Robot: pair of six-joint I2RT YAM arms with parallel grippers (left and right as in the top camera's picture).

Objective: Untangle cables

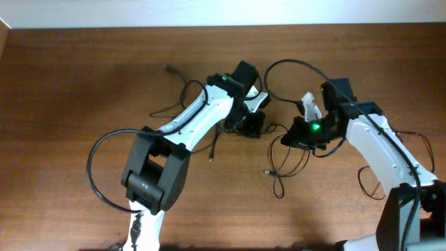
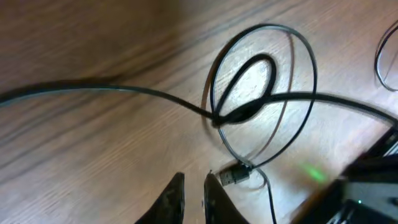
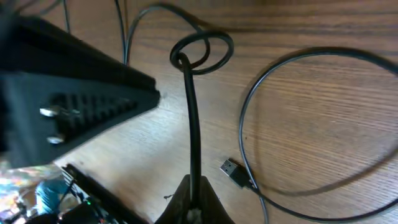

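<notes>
The cables (image 1: 277,169) are thin black wires lying in loops on the wooden table between both arms. In the left wrist view one cable forms a small knotted loop (image 2: 241,111) inside a wider ring, with a USB plug (image 2: 235,176) just right of my left gripper (image 2: 194,178). That gripper stands open by a narrow gap with nothing in it. My right gripper (image 3: 195,182) is shut on a cable (image 3: 191,112) that runs away from it to a small loop (image 3: 202,53). The same USB plug (image 3: 232,172) lies beside it.
More cable strands (image 1: 293,64) trail at the back left (image 1: 182,93) and arch behind the right arm. The left arm's black gripper body (image 3: 68,102) fills the left of the right wrist view, close to the held cable. Both grippers (image 1: 245,124) (image 1: 288,139) sit near each other mid-table.
</notes>
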